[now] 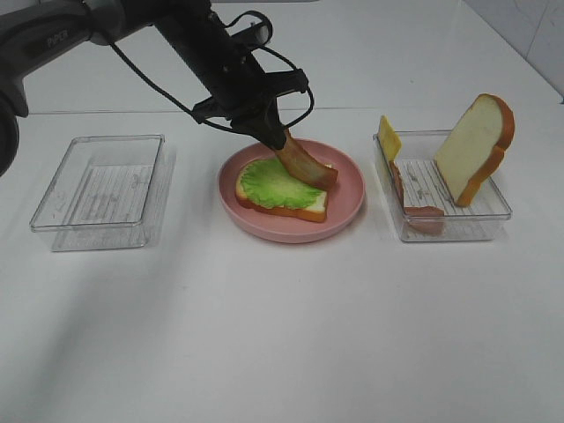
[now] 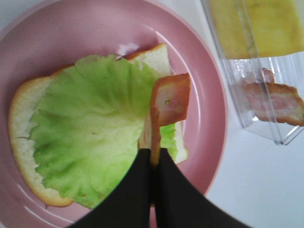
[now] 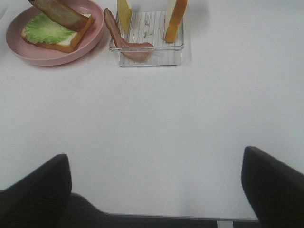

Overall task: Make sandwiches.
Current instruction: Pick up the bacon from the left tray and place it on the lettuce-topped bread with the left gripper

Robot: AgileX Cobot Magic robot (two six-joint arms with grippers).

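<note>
Pink plate (image 1: 349,208), one, bears one bread slice (image 1: 295,211) under one lettuce leaf (image 1: 271,183). Two clear trays: left tray (image 1: 55,208); right tray (image 1: 493,211) holds one upright bread slice (image 1: 472,145), cheese square (image 1: 388,137) and bacon strip (image 1: 416,209). Left gripper (image 1: 270,134) pinches one bacon strip (image 1: 308,166) slanting over the lettuce. Right gripper (image 3: 154,159) spread wide, empty.

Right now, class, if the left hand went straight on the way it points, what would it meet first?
The left hand, shut on a bacon strip, points down at the lettuce on the bread, so the bacon would likely press there first; depth near the bread's edge is unclear.
</note>
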